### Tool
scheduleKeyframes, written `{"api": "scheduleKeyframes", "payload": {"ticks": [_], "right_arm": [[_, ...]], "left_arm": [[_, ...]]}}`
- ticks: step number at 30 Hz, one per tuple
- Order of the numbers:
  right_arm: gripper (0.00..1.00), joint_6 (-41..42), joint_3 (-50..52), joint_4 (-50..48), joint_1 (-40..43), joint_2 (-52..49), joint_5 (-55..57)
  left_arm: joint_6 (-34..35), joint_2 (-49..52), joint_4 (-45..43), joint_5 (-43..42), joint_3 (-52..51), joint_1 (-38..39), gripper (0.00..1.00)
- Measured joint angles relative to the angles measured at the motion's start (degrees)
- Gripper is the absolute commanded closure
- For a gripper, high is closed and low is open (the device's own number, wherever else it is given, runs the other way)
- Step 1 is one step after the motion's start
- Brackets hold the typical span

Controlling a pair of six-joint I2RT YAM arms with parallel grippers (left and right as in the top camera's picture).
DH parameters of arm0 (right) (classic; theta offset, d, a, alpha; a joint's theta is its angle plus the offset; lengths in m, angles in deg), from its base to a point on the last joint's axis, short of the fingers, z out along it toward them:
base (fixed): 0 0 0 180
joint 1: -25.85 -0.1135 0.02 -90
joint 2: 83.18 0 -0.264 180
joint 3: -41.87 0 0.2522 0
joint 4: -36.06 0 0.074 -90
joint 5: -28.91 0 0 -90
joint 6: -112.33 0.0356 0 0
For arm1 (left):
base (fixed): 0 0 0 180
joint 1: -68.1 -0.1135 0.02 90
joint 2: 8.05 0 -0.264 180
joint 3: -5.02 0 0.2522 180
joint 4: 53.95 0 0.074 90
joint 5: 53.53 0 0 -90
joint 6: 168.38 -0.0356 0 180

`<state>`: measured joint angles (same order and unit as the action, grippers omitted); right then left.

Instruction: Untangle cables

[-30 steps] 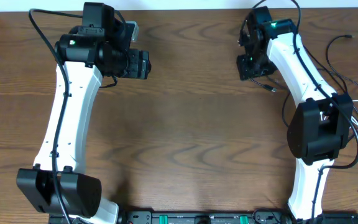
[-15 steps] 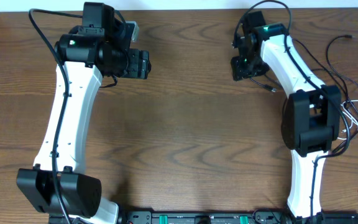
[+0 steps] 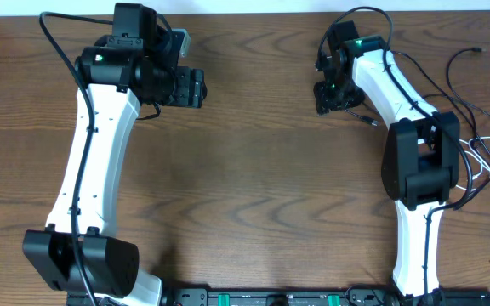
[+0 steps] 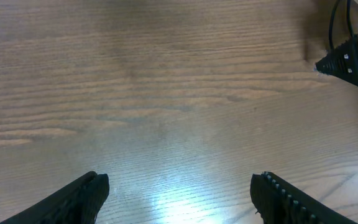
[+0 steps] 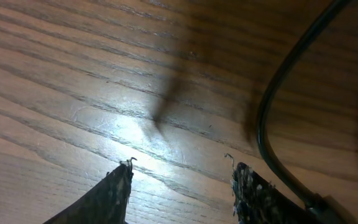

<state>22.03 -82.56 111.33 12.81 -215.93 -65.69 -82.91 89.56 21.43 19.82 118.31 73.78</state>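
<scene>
The cables lie in a loose tangle [image 3: 481, 140] at the table's right edge: thin black cords and one white cord [image 3: 483, 161]. One black cord's plug end [image 3: 373, 122] lies just right of my right gripper [image 3: 330, 92]. In the right wrist view that gripper [image 5: 182, 169] is open low over bare wood, nothing between its fingers, and a black cable [image 5: 267, 112] curves past the outside of the right finger [image 5: 253, 193]. My left gripper [image 3: 190, 87] sits far to the left, open [image 4: 179, 182] over bare wood.
The wooden table [image 3: 253, 187] spreads between the arms. The right arm's white links [image 3: 407, 93] pass over part of the cable pile. A black cord end [image 3: 481, 51] lies at the far right. The left wrist view shows the right gripper [image 4: 353, 59] at its top right.
The right gripper has shifted a little to the left, away from the cable pile, and its elbow has swung left with it. The left arm has stayed still.
</scene>
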Motion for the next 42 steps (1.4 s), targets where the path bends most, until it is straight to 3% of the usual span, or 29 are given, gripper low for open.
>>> {"api": "scheduleKeyframes", "payload": {"ticks": [42], "right_arm": [[0.48,-0.17,-0.61,-0.39,0.15,-3.28,-0.59]], "left_arm": [[0.00,0.00,0.04,0.00,0.00,0.00,0.21]]}}
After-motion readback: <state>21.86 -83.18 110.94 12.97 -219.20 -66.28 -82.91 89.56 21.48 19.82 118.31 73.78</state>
